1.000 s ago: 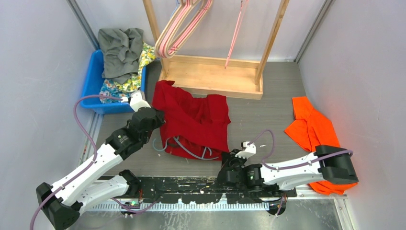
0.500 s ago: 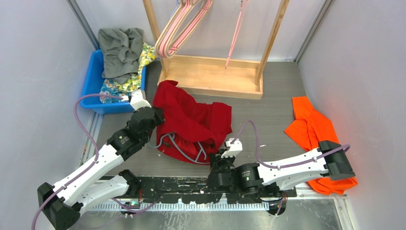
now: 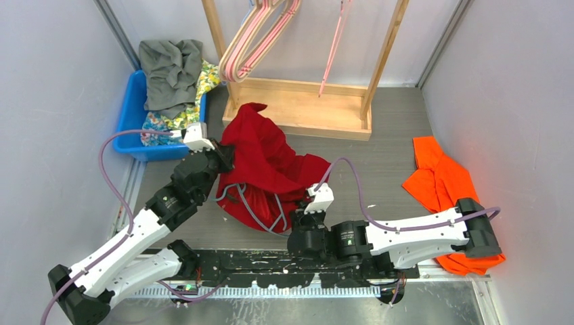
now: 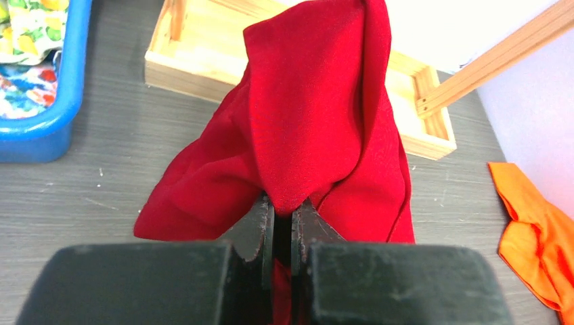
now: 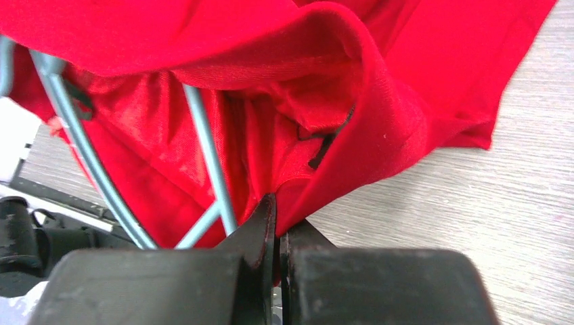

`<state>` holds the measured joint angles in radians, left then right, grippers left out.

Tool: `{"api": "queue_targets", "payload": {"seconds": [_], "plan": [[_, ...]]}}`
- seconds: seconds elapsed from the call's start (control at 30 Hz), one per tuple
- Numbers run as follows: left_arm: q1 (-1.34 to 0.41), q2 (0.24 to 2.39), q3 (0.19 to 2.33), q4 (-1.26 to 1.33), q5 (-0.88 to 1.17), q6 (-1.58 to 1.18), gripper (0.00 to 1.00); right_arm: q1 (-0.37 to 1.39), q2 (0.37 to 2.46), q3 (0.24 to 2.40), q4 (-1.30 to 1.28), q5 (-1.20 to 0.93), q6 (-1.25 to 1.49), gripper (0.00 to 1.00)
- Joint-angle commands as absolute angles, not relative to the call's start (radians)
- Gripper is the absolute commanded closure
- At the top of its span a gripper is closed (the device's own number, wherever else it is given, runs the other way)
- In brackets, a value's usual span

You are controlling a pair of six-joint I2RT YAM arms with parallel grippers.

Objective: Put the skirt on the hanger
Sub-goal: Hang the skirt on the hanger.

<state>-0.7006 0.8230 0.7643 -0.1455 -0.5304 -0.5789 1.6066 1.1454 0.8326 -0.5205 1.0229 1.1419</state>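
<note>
The left pincer [image 4: 283, 203] is clamped on a fold of the red skirt [image 3: 271, 169] at the garment's far-left edge, holding it up off the bench [image 3: 379, 162] so the cloth peaks above the jaws. From there the skirt runs right and nearward to the right pincer [image 5: 277, 203], which is clamped on the near hem. The grey hanger [image 5: 205, 145] lies inside the opening between the two grips, its long axis roughly along that same left-to-right line. One rod passes just left of the right pincer, so the right arm is the nearer. The coming move likely depends on keeping this opening stretched over the hanger's shoulders.
</note>
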Motion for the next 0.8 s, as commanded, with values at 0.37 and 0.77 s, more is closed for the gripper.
{"api": "queue_targets", "payload": {"seconds": [0.37,0.77], "plan": [[-0.703,0.698,0.817,0.074,-0.506,-0.561,1.0,1.573,1.196,0.692,-0.378,0.911,1.18,0.99],[-0.704,0.688,0.738,0.211,-0.548,-0.512,1.0,1.626,1.196,0.722,-0.421,0.9,1.181,0.99]]}}
